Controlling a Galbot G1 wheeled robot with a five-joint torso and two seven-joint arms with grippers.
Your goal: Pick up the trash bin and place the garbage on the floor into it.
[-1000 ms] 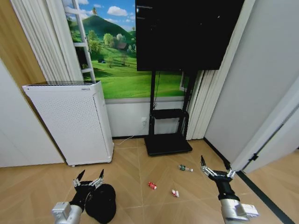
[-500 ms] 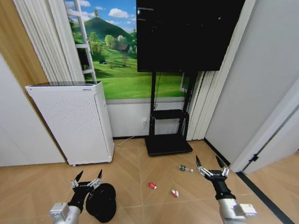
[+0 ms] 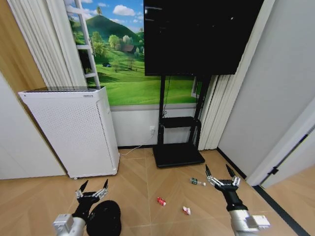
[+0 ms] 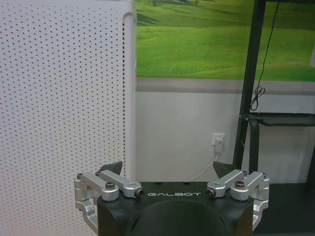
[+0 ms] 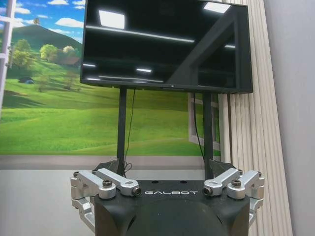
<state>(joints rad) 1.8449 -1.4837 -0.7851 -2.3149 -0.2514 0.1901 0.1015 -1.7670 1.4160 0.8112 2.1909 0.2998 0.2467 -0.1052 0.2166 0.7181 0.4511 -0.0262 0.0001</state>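
left pincer (image 3: pixel 91 189) fingers spread, empty, hovering just above and behind trash bin (image 3: pixel 105 220) on floor (image 3: pixel 142 187). bin nearest left arm. right pincer (image 3: pixel 219 173) spread too, beside clear bottle (image 3: pixel 198 182). red wrappers (image 3: pixel 161 201) lying between arms.

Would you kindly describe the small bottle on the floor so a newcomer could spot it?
Start at the black TV stand base and look toward the open right gripper. The bottle lies on the floor there, clear with a green label, unlike the two red-and-white wrappers nearby.
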